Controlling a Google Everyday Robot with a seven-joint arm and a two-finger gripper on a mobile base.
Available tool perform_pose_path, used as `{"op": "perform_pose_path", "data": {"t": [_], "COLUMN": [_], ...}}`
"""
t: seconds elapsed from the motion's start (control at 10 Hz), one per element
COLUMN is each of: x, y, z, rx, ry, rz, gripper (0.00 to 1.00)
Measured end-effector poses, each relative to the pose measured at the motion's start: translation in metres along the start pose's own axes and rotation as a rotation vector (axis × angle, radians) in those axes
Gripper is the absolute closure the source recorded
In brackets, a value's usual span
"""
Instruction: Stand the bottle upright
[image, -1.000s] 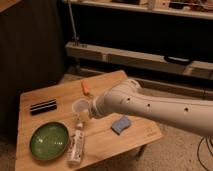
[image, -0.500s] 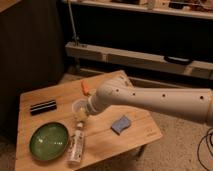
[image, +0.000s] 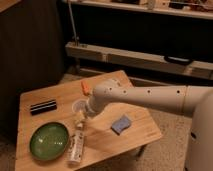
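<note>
Nothing's really done yet imo. Wooden tabletop (image: 142, 134) fills the lower frame and the big white arm (image: 150, 95) reaches in from the right. The bottle (image: 76, 146) lies flat just right of the green plate (image: 48, 141), lower left. The gripper (image: 80, 119) sits right at the bottle's upper end, and I can't tell if it has a grip. The whole stand-up is left to do.

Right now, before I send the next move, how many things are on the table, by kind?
bottle, lying down: 1
green plate: 1
translucent cup: 1
black rectangular box: 1
blue pad: 1
small orange item: 1
Total: 6
The end effector sits right at the bottle's upper end, beside the cup.
</note>
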Motion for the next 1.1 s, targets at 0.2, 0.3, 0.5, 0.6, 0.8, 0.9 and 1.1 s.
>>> {"op": "perform_pose_path", "data": {"t": [0.2,0.3,0.5,0.6,0.8,0.9,1.1], "x": [-0.001,-0.003,-0.007,-0.009,-0.012,-0.013,-0.012], "y": [0.004,0.006,0.01,0.015,0.02,0.02,0.016], "z": [0.009,0.013,0.024,0.029,0.035,0.036,0.039], "rx": [0.057,0.072,0.102,0.122,0.177,0.196,0.237], "ry": [0.0,-0.001,0.0,0.007,0.044,0.062,0.097], "rz": [0.041,0.059,0.096,0.121,0.153,0.159,0.162], "gripper": [0.36,0.36,0.36,0.36,0.36,0.36,0.36]}}
